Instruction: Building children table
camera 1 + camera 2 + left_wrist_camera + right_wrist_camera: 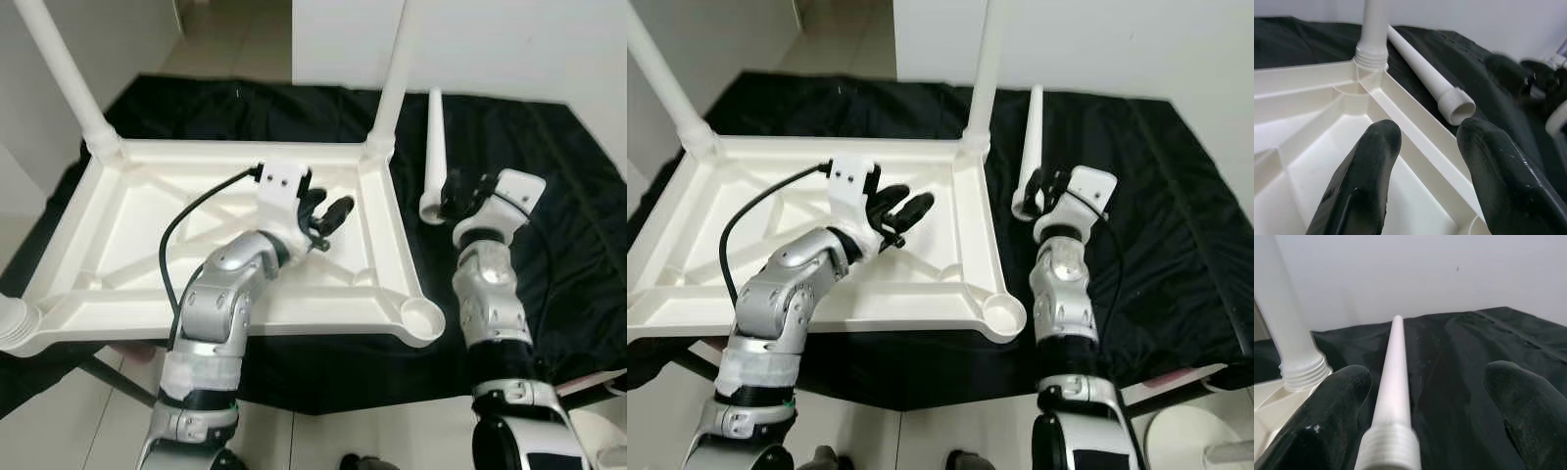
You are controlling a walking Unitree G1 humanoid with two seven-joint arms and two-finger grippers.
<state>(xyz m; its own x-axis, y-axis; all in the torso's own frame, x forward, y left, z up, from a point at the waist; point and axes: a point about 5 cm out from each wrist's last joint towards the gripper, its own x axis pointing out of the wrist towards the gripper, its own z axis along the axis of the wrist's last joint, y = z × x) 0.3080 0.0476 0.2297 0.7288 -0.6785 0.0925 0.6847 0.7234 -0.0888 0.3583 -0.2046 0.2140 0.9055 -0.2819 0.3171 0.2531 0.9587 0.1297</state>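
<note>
The white plastic table top [245, 152] lies upside down on a black cloth. Two white legs stand screwed into its far corners, one on the left [59, 69] and one on the right [392, 78]. The near right corner socket [421, 315] is empty. A loose white leg [434, 147] lies on the cloth just right of the table, threaded end toward me. My right gripper [460, 188] is open at that threaded end [1395, 382], a finger on each side and not closed on it. My left gripper [326, 217] hovers open over the table's underside near its right rim.
The black cloth [549, 176] covers a raised work table out to a white wall at the back. Pale tiles [323, 441] run along the near edge. A dark bar [108, 377] pokes out under the table's near left side. A round white object [1185, 431] sits at the near right.
</note>
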